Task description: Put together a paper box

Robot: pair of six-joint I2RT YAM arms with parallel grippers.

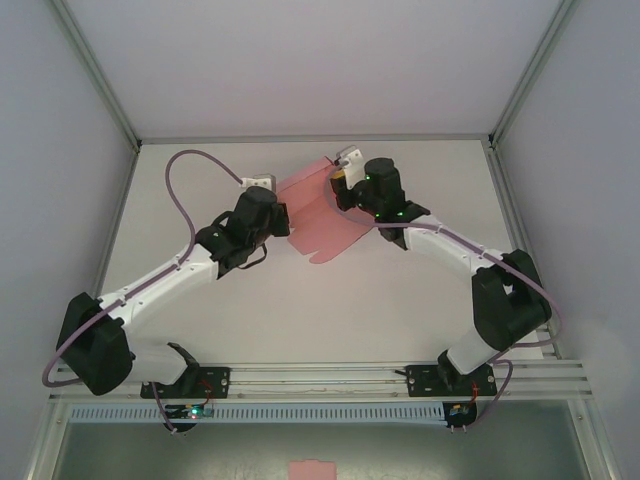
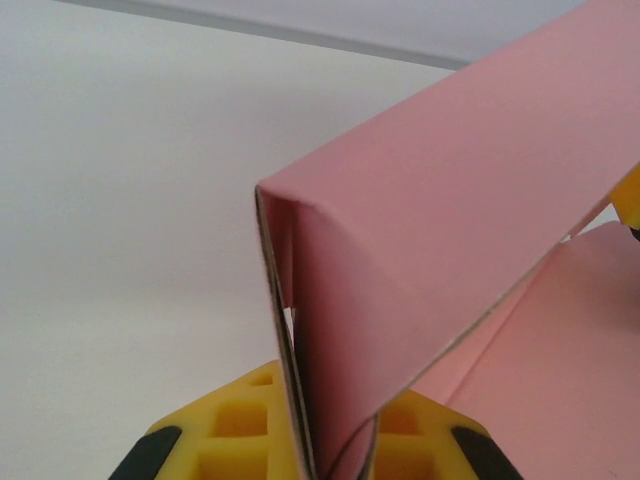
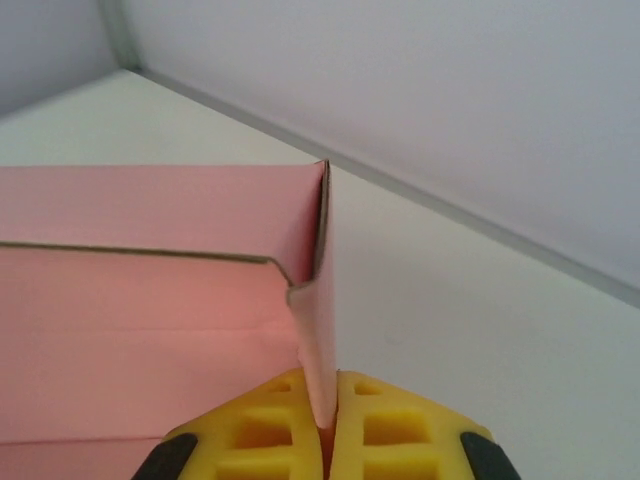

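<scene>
Yellow ribbed fingers (image 3: 385, 425) of the right gripper (image 3: 328, 425) fill the bottom of the right wrist view, clenched on a narrow upright flap of the paper box (image 3: 150, 300). That flap rises from between the pads and meets a long side wall at a folded corner. The cut edges there show a thin brownish line against the plain pink card.

On the left wrist view, the left gripper (image 2: 325, 445) is likewise clamped on the card. A thin doubled fold drops down between its yellow pads (image 2: 235, 440). Above it a long pink panel is bent over into a sloping wall running away to the upper right, and a flat panel lies beyond on the right.

From above, the box is a half-folded pink sheet at the middle of the white table (image 1: 300, 310), toward its far edge. It is stretched between the two grippers, with the left one at its left end and the right one at its far right corner. A broad panel with a rounded, lobed flap reaches toward the near edge. Whether that panel touches the table cannot be told.

A small pink paper scrap (image 1: 313, 470) lies below the table's near edge, beyond the rail (image 1: 330, 380) that carries the arm bases.
</scene>
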